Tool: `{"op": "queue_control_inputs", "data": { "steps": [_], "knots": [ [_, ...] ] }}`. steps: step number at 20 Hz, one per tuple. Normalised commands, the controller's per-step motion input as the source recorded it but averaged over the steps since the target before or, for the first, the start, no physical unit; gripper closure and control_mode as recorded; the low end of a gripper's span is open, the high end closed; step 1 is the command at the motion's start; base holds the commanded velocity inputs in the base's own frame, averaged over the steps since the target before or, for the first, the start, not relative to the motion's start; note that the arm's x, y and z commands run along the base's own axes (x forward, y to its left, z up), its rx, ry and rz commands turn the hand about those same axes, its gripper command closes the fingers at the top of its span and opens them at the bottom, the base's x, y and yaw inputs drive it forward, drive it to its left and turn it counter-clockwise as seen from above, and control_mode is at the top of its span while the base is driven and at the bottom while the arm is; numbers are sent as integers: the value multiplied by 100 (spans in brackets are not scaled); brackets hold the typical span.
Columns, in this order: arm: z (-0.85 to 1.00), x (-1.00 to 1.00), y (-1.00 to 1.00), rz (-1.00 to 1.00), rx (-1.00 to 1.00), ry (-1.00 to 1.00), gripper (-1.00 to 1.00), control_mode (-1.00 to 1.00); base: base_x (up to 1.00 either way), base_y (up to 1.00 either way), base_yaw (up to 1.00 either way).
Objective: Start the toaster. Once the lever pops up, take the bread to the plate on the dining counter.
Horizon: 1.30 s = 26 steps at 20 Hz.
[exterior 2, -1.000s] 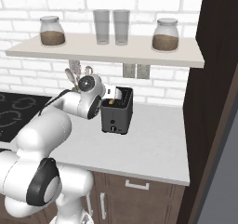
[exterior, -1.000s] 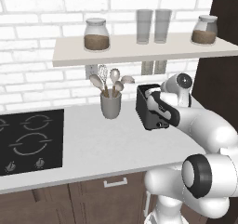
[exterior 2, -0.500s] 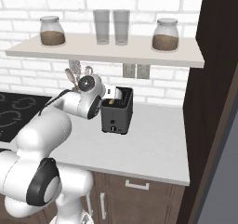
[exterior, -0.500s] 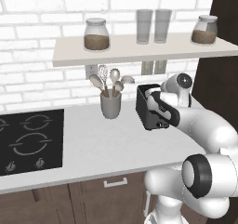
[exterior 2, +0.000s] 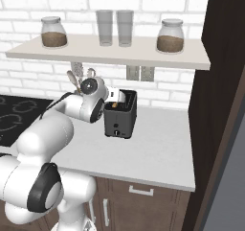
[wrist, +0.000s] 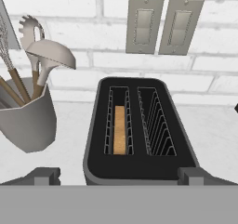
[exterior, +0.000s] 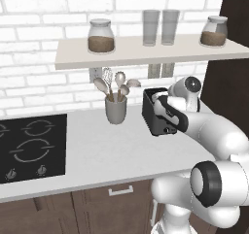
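Nothing has shifted over the last second: arm, toaster [exterior: 156, 112] and cup sit exactly where they were. Boxy and matte black, the toaster stands on the smooth white counter [exterior: 97, 155] against a white brick wall, with small knobs low on its front [exterior 2: 116, 126]. From the hand view its rounded-rectangle top shows two long slots lined with thin wire ribs; the bread [wrist: 120, 130] sits down in the left slot, only its tan top edge visible, while the right slot holds nothing. The gripper [wrist: 119, 174] hovers just in front of and above the toaster, its two blocky dark fingertips [wrist: 44, 174] spread wide apart, one near each front corner of the toaster, gripping nothing. In the base views the white, rounded arm curls in over the toaster's near side and hides part of it. Just beside the toaster, toward the cooktop, stands a plain grey cup [exterior: 115, 109] with a slightly tapered wall, holding wooden-handled utensils: a whisk, a ladle and a slotted spoon with pale metal heads. Two flat grey outlet plates [wrist: 162, 25] sit on the brick right behind the toaster. Above runs a pale shelf [exterior: 146, 51] carrying two glass jars of brown grains and two clear tumblers. A glossy black cooktop [exterior: 31, 148] with ring markings lies well apart on the counter.
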Motion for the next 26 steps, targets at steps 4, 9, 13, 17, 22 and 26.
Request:
{"op": "queue_control_inputs", "data": {
  "steps": [4, 9, 13, 17, 22, 26],
  "knots": [
    [0, 0, 0, 0, 0, 0, -100, -100, 0, 0, 0],
    [0, 0, 0, 0, 0, 0, -100, -100, 0, 0, 0],
    [0, 0, 0, 0, 0, 0, -100, -100, 0, 0, 0],
    [0, 0, 0, 0, 0, 0, -100, -100, 0, 0, 0],
    [0, 0, 0, 0, 0, 0, -100, -100, 0, 0, 0],
    [0, 0, 0, 0, 0, 0, -100, -100, 0, 0, 0]
  ]
}}
